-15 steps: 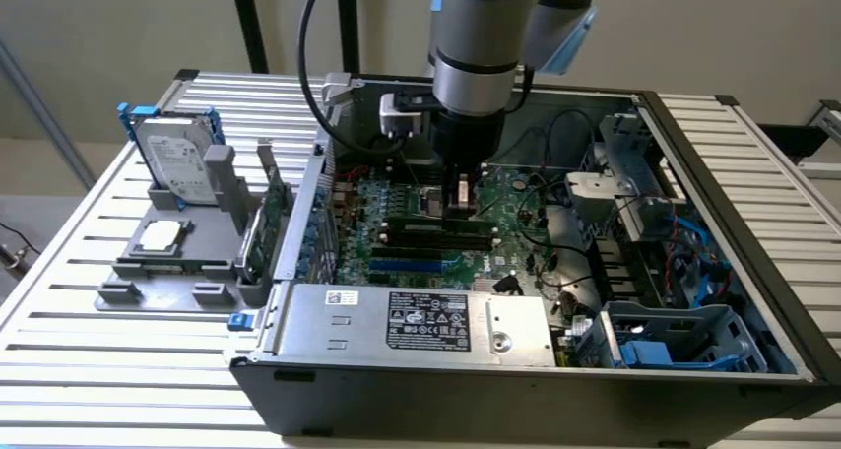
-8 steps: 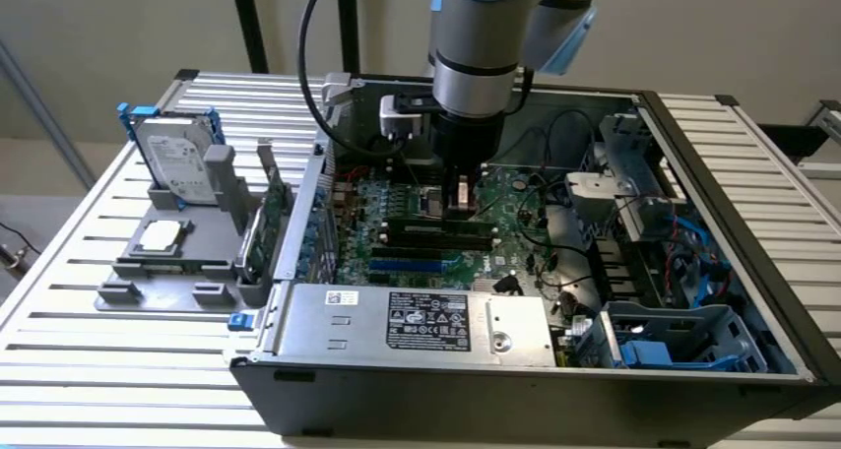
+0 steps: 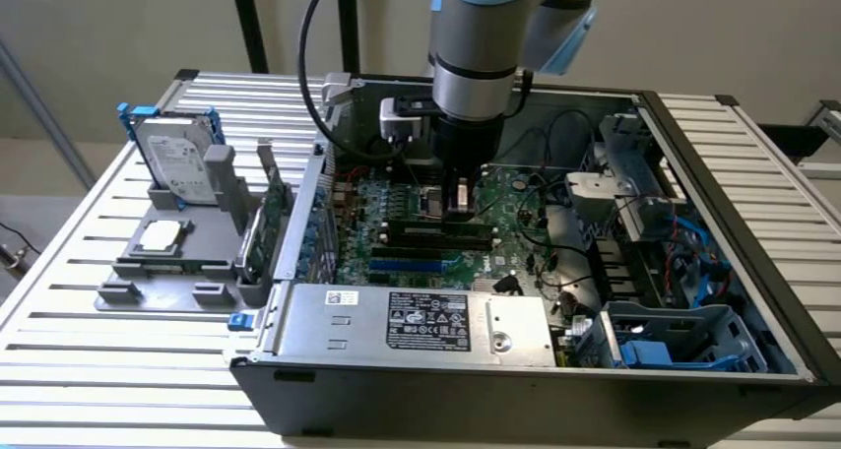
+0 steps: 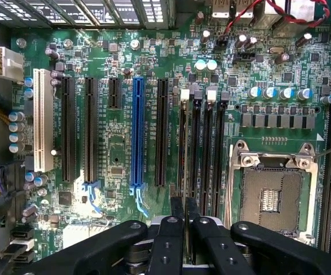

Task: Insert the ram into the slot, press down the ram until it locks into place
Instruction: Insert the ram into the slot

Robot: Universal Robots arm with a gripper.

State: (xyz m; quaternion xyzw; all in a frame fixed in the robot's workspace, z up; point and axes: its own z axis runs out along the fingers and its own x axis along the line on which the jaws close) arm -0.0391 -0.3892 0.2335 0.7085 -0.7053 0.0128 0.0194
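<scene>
**Ram poised over its socket**

The pincer (image 4: pixel 184 229) is closed narrow on the ram (image 3: pixel 459 195), clamping its flat faces so the contact edge points down. It lines up with the slot (image 4: pixel 182 143), the black socket farthest from the silver processor socket (image 4: pixel 271 197). The ram looks not yet seated.

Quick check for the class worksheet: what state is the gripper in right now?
Gripper: closed, its fingers nearly together just above the black memory slots; whether anything thin is pinched between them cannot be told.
</scene>
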